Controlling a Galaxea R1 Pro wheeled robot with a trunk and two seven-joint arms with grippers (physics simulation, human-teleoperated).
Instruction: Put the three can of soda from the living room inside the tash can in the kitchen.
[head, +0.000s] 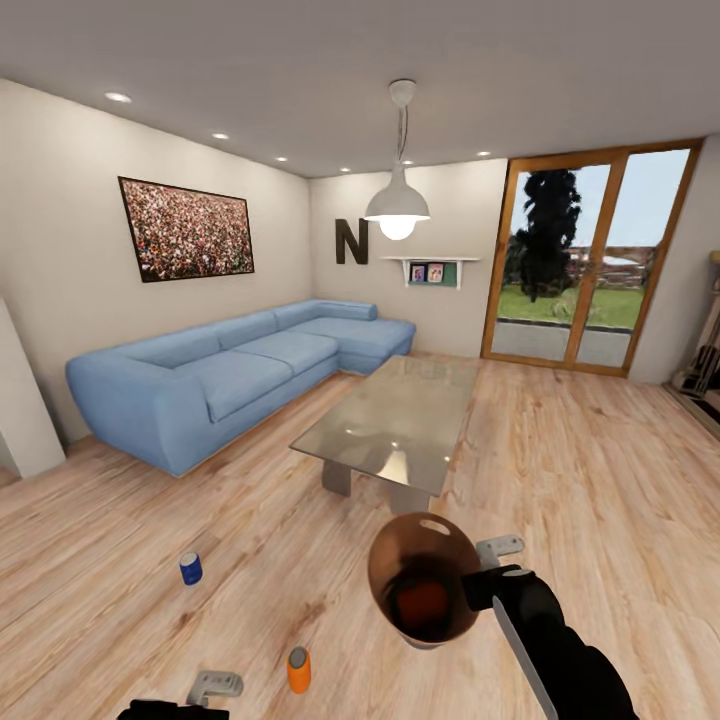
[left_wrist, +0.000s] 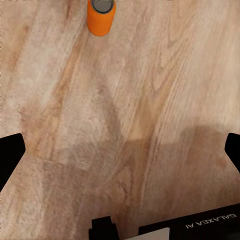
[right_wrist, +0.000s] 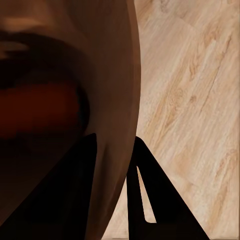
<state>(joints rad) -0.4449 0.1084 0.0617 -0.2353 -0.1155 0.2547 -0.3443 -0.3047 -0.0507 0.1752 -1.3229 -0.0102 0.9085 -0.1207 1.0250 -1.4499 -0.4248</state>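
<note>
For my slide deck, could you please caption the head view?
Right gripper holds the trash can by its rim, orange can and blue can upright on the floor.

Light wood plank floor (head: 600, 470) runs through the whole room. A long blue corner sofa (head: 240, 365) stands along the left wall and turns at the far corner. Just in front of it sits a low glass table (head: 395, 425) on grey legs. On the left wall hangs a dark-framed picture (head: 188, 230) of a crowd. The far wall carries a big dark letter N (head: 351, 241) and a small shelf (head: 430, 270) with 2 pictures. A white pendant lamp (head: 397, 205), lit, hangs from the ceiling, where small recessed spots (head: 118, 97) glow. At right, wood-framed glass doors (head: 590, 265) show grass, a dark tree and sky.
</note>
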